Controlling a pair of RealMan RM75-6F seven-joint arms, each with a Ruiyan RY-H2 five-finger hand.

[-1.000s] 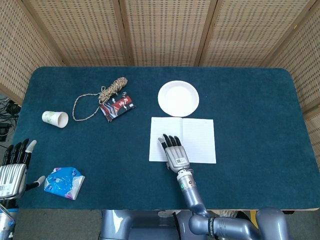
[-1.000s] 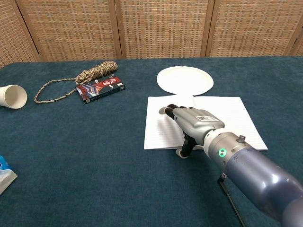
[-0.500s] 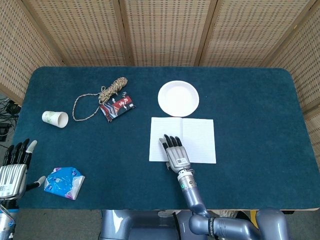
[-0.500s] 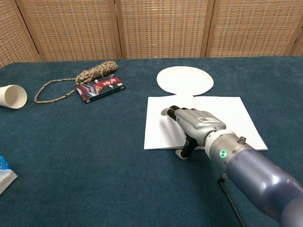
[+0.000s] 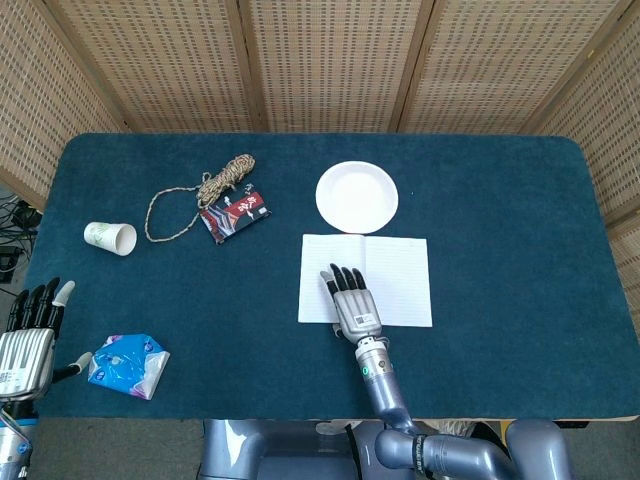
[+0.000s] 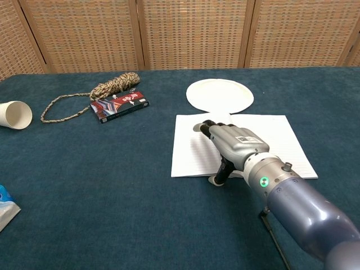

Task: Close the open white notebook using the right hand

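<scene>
Right hand point(image 5: 349, 298), fingers extended and holding nothing, lies flat over the left page of the open white notebook point(image 5: 398, 268) beneath it, apparently positioned to catch that page's edge and fold it shut.

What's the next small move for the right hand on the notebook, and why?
Probably close the thumb and fingers on the notebook's near edge and lift it. The white notebook lies fully open and flat, and the right hand sits palm-down over the left page, holding nothing, so no page is lifted yet.
</scene>
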